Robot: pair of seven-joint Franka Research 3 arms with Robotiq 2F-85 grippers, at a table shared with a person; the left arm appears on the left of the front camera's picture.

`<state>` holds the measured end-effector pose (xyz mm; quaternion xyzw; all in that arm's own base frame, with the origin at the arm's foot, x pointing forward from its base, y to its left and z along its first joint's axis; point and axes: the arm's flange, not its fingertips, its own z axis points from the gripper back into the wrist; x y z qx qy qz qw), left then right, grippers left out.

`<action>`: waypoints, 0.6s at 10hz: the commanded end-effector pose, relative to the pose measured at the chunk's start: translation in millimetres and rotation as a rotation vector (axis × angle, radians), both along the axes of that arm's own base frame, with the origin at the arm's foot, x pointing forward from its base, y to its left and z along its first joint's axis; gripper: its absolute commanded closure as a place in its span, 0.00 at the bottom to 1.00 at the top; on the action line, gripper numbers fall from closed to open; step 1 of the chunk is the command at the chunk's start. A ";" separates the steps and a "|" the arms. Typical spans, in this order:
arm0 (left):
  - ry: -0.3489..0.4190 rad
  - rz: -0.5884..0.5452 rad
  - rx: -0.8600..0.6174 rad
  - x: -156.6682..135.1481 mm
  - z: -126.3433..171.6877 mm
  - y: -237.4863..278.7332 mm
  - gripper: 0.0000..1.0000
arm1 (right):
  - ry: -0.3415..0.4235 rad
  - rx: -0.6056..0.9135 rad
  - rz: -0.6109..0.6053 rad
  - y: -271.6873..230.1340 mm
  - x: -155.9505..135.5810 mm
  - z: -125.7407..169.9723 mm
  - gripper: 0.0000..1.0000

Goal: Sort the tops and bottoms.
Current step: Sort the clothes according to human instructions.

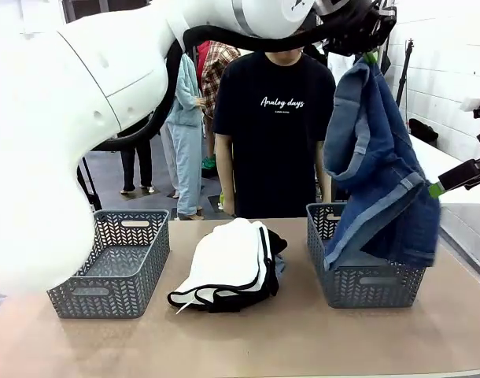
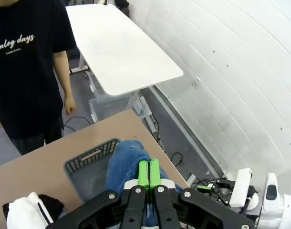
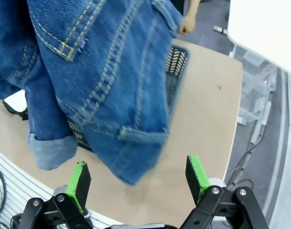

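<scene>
Front view: the left gripper (image 1: 369, 53), reaching across to the right side of the table, has its fingers pinched together on the dark blue denim bottoms (image 1: 378, 181), which hang over the right basket (image 1: 397, 287). The right gripper (image 3: 137, 164) hovers near them, fingers wide apart and empty. A white top (image 1: 228, 264) with black trim lies between that basket and the left basket (image 1: 106, 295); a dark fold beneath it may be the black top. The denim drop appears to be in hand; the next move calls for lowering the denim and letting go inside the basket.
</scene>
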<state>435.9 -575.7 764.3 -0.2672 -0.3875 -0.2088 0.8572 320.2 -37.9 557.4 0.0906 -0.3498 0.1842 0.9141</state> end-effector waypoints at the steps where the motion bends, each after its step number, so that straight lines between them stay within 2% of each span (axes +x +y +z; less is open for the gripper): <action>1: 0.086 0.028 -0.018 54.2 30.0 -59.5 1.00 | -0.009 0.004 0.004 -0.4 1.5 -0.4 0.00; 4: 0.206 0.028 0.076 52.0 -70.9 -58.1 1.00 | -0.009 0.004 0.004 -0.4 1.5 -0.4 0.00; 6: 0.278 0.040 0.138 47.9 -114.9 -46.9 1.00 | -0.009 0.004 0.004 -0.4 1.5 -0.4 0.00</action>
